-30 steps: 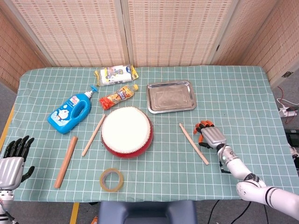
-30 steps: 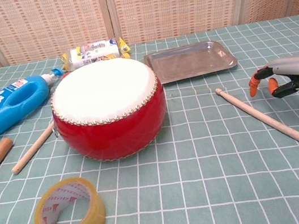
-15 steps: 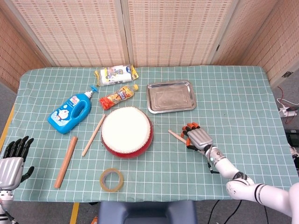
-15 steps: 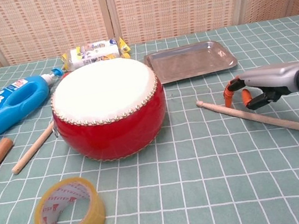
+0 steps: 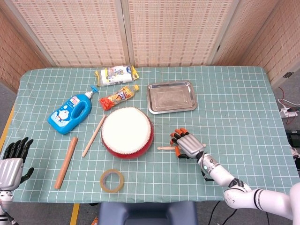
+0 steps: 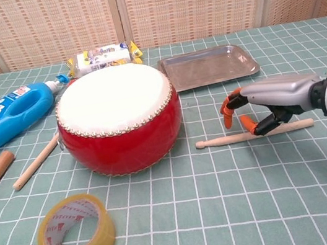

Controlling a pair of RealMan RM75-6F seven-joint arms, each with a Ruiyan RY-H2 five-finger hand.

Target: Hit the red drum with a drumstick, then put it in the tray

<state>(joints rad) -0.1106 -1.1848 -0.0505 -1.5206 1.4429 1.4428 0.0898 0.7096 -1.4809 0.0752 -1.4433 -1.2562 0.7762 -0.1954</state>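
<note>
My right hand (image 6: 268, 108) lies low over the drumstick (image 6: 255, 135), palm down, fingers curled over the middle of the shaft, orange fingertips (image 6: 228, 117) pointing toward the drum (image 6: 119, 120). The thumb sits against the near side of the stick, but I cannot tell whether the stick is truly pinched or only covered and touched.

Over the last second this hand has slid left across the table, from well out to the right to a spot near the drum, and the stick has turned with it. It lay slanted away from me before; now it lies flat and almost crosswise, its tip pointing at the drum's lower wall and stopping just short of it. I judge that I have been dragging the stick rather than lifting it, so the grasp is not yet made and the strike has not begun.

In the head view the right forearm (image 5: 220, 170) reaches in from the lower right corner. The tray (image 5: 171, 97) sits bare beyond the hand, behind and to the right of the drum.

My left hand (image 5: 13, 158) rests at the far left table edge, fingers apart, holding nothing. A second stick (image 5: 93, 135) leans by the drum's left side.
</note>
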